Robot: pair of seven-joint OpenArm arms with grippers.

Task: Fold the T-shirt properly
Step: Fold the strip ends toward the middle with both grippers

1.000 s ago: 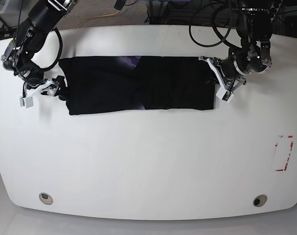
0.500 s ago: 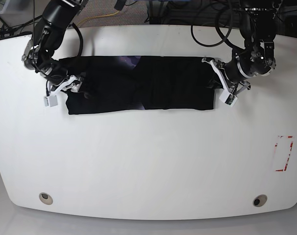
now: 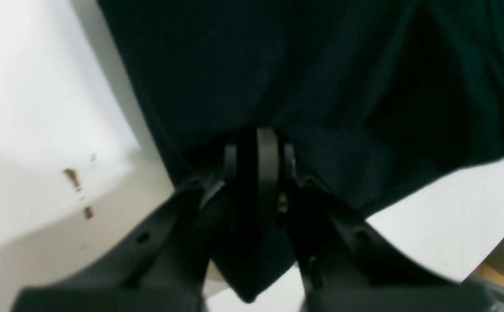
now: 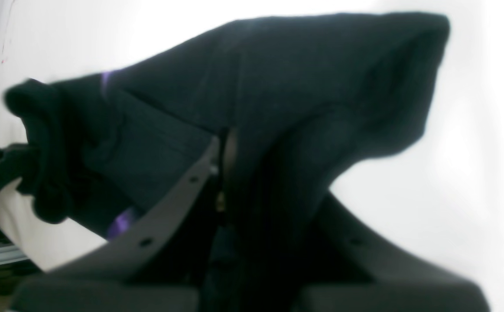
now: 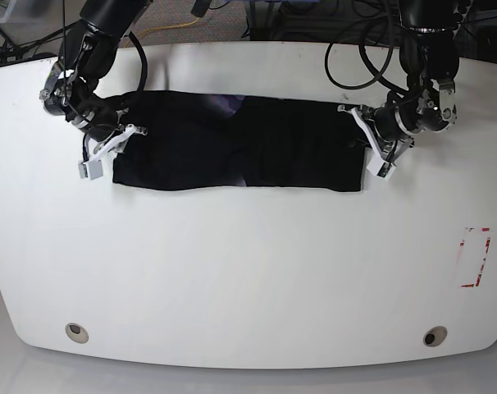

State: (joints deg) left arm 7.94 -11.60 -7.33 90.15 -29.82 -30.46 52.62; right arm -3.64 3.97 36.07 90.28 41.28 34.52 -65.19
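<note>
The black T-shirt (image 5: 236,144) lies folded into a long band across the far half of the white table (image 5: 248,271). My left gripper (image 5: 371,148) is shut on the band's right end; the left wrist view shows its jaws pinched on the black cloth (image 3: 321,86). My right gripper (image 5: 117,144) is shut on the band's left end; the right wrist view shows the cloth (image 4: 278,86) bunched and lifted between its jaws, with a purple patch (image 4: 119,223) on its inner side.
A red-outlined rectangle (image 5: 474,256) is marked near the table's right edge. Two round holes (image 5: 77,332) (image 5: 434,336) sit near the front edge. Cables (image 5: 355,49) hang behind the far edge. Small brown specks (image 3: 76,180) mark the table beside the shirt.
My right gripper has moved inward to the right and closed on the shirt's left end. My left gripper has shifted a little toward the front while holding the right end.
</note>
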